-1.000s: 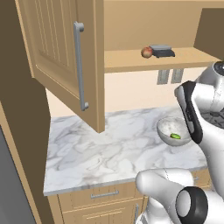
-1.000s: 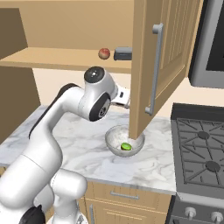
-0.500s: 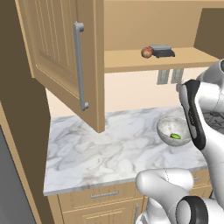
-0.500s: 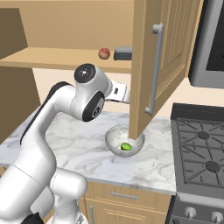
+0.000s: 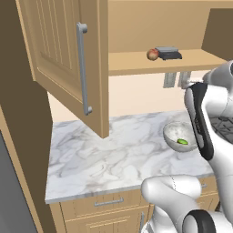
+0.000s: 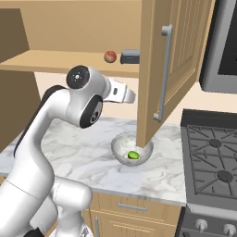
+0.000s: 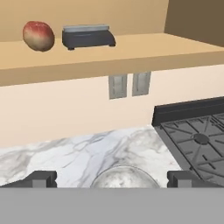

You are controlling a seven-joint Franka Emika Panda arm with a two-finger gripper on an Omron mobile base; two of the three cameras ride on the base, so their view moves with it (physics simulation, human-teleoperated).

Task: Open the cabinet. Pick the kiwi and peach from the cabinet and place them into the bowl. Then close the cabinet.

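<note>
claw (image 7: 111,178) spread wide and empty, now raised from over the bowl (image 6: 132,149) toward the shelf. kiwi (image 6: 133,155) already in bowl; peach (image 7: 38,36) waiting in open cabinet (image 5: 68,59) beside dark block (image 7: 86,36). likely next: peach.

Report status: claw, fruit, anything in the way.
Claw open, empty, above the grey speckled bowl. Green kiwi in bowl; reddish-orange peach on cabinet shelf beside flat dark grey block. Light-wood cabinet doors open; nothing blocking.
</note>
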